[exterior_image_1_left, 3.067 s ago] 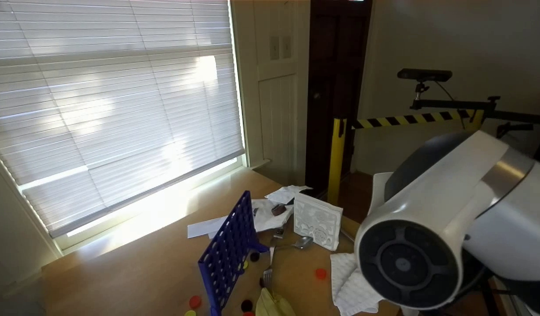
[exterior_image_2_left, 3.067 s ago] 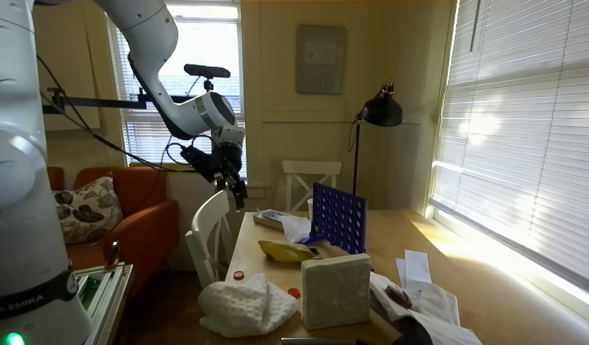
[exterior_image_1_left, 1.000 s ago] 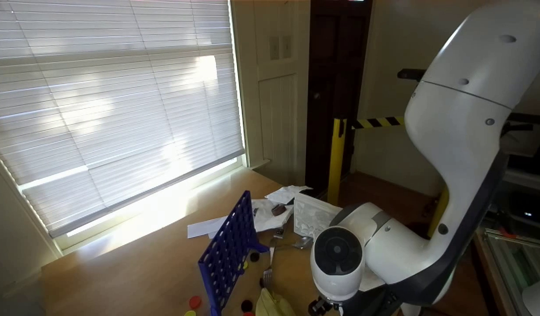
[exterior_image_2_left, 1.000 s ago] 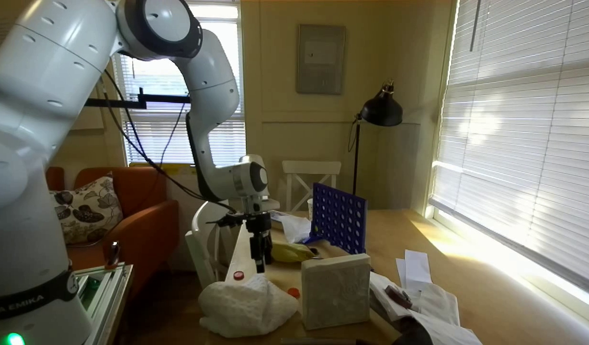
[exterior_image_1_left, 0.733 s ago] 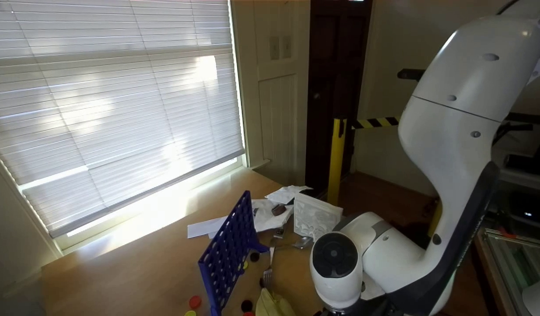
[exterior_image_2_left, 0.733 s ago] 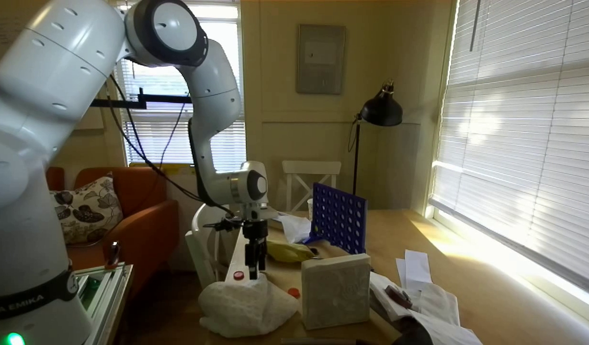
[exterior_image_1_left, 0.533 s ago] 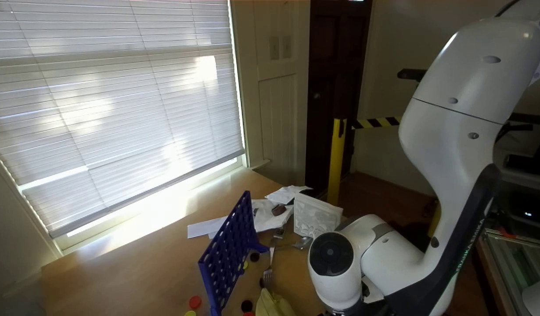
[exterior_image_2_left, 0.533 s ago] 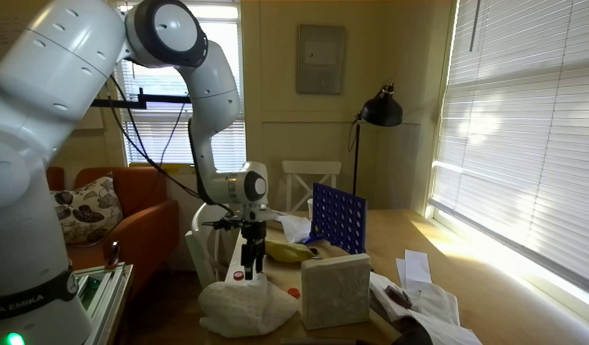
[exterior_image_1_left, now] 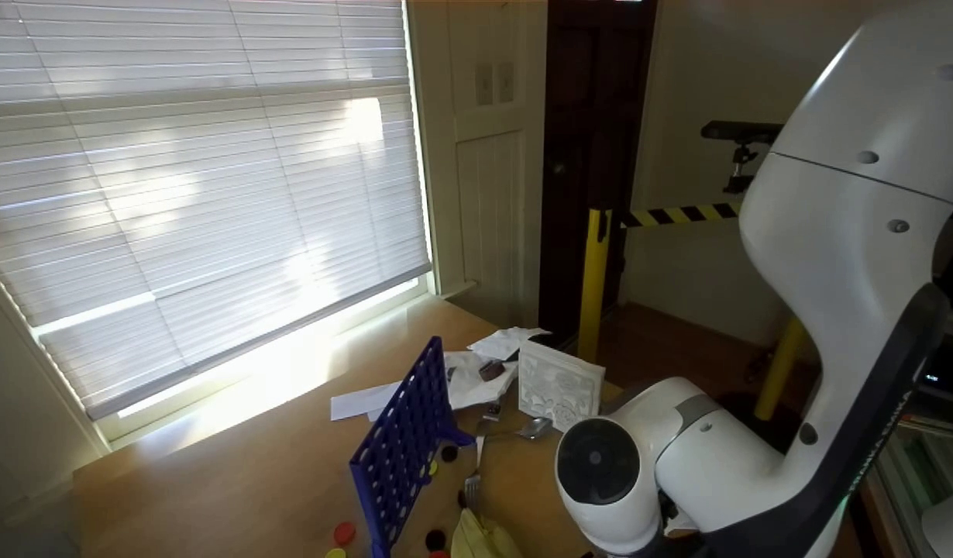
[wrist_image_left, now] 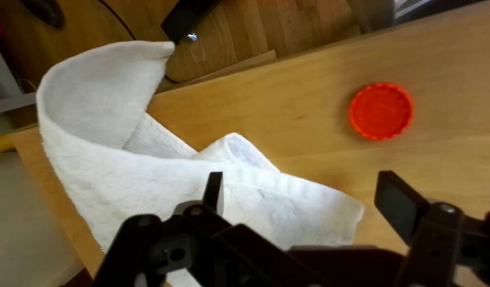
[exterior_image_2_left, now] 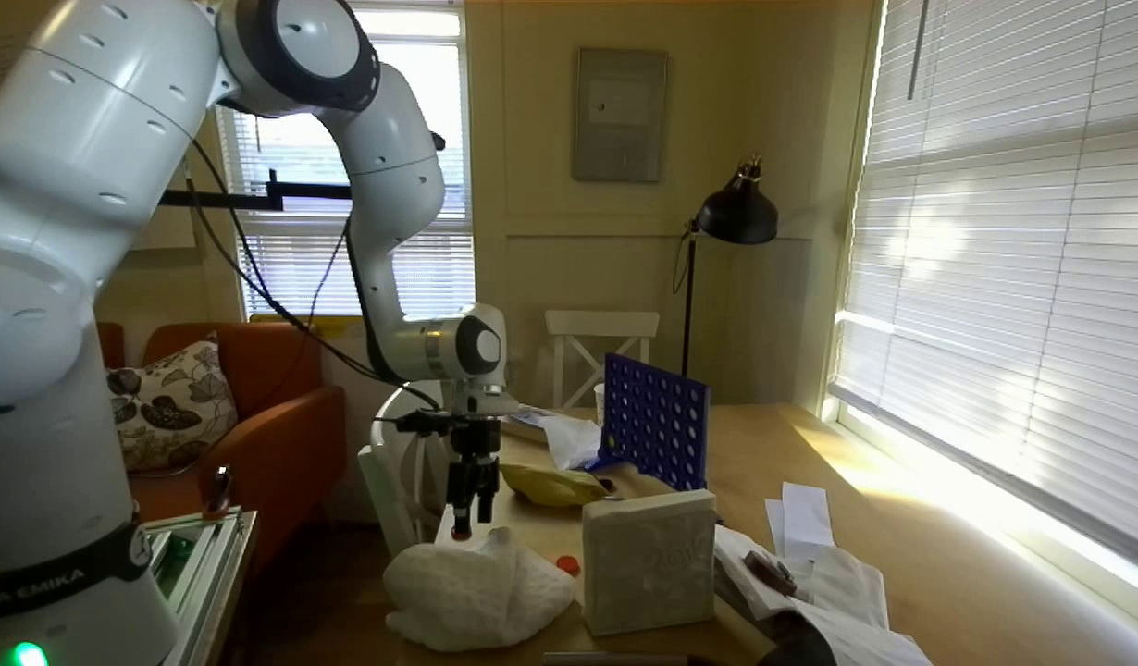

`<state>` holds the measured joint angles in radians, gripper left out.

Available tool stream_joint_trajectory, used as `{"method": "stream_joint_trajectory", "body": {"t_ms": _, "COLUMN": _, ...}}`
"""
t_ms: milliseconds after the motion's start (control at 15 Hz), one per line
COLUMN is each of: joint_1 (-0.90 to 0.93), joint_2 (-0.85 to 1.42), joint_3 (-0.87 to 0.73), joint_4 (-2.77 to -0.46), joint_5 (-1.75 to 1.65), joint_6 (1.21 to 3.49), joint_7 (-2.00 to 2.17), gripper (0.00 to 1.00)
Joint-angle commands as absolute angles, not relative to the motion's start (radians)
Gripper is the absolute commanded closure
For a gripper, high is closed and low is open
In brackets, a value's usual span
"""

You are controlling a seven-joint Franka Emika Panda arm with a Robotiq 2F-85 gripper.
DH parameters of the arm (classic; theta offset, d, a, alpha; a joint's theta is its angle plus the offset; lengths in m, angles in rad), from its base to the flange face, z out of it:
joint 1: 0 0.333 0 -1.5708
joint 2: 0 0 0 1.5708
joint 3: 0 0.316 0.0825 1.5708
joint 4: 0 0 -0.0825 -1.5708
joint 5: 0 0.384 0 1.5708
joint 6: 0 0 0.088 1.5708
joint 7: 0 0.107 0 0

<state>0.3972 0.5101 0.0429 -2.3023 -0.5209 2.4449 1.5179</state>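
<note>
The gripper [wrist_image_left: 301, 185] dropped way down from a few seconds ago, now low over the table [wrist_image_left: 460, 159] with jaws spread wide. White towel [wrist_image_left: 161, 179] hasn't budged, partly under it; red disc [wrist_image_left: 381, 111] lies flat nearby.

"How many white chairs [exterior_image_2_left: 601, 323] were there?"
"Two — plus one lamp [exterior_image_2_left: 738, 217] and one pillow [exterior_image_2_left: 168, 404]."
"What else?"
"One towel [exterior_image_2_left: 476, 592], one block [exterior_image_2_left: 649, 564], one blue rack [exterior_image_2_left: 655, 424] — and, in an exterior view, two red discs [exterior_image_2_left: 567, 565]."
</note>
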Motion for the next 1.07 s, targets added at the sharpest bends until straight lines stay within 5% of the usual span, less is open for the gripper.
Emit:
{"method": "stream_joint_trajectory", "body": {"t_ms": 0, "joint_1": 0.461, "joint_2": 0.474, "joint_3": -0.013, "joint_4": -2.31, "joint_5": -0.592, "joint_6": 2.335, "joint_7": 1.539, "gripper": 0.0}}
{"method": "stream_joint_trajectory", "body": {"t_ms": 1000, "joint_1": 0.374, "joint_2": 0.531, "joint_3": 0.027, "joint_4": -2.253, "joint_5": -0.841, "joint_6": 2.332, "joint_7": 1.533, "gripper": 0.0}}
